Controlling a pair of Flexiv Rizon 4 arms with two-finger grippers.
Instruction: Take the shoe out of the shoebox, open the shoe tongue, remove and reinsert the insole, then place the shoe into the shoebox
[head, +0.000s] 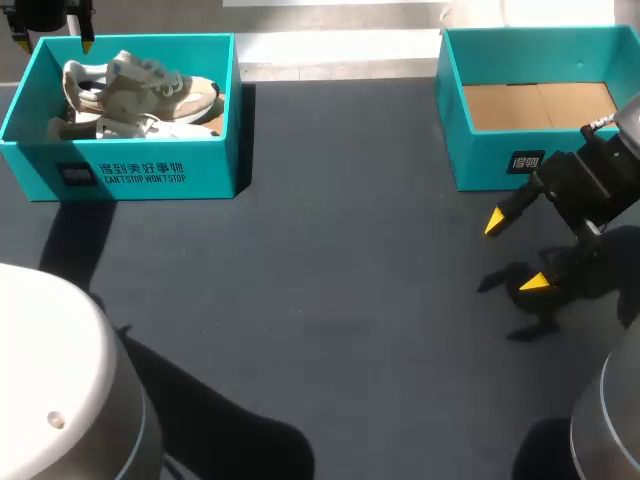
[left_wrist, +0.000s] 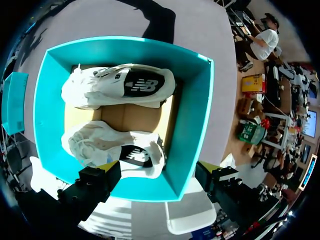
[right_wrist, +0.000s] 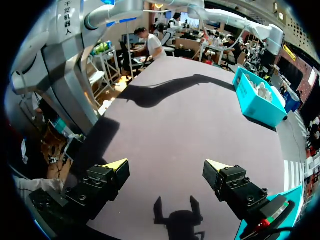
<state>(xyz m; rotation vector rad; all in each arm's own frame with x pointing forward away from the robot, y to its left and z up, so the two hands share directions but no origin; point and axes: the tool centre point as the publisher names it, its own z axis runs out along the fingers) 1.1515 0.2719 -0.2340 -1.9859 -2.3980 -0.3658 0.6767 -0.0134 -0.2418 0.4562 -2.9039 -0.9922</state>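
**First step not yet begun: both shoes in the box, both grippers empty**

The teal shoebox (head: 120, 175) stands at the far left of the desk (head: 330, 300), with a pair of pale trainers lying on their sides inside it. The left gripper (left_wrist: 157, 167) hangs above the box, its fingers spread wide and holding nothing. Seen from its wrist, the nearer shoe (left_wrist: 115, 150) lies just ahead of one fingertip, while the other fingertip sits out past the box wall. The other shoe (left_wrist: 120, 85) lies further off, along the opposite wall.

Over on the right, the right gripper (head: 514, 252) hovers well above bare desk, fingers apart and empty, just in front of a second box (head: 480, 150) that shows only a cardboard floor.

To my eye the job is at its very start, since the shoe has yet to come out. The next move looks to call for the left gripper to shift so that both fingers clear the wall. It can then drop into the box and close across the nearer shoe, likely at the heel or collar, without snagging its neighbour
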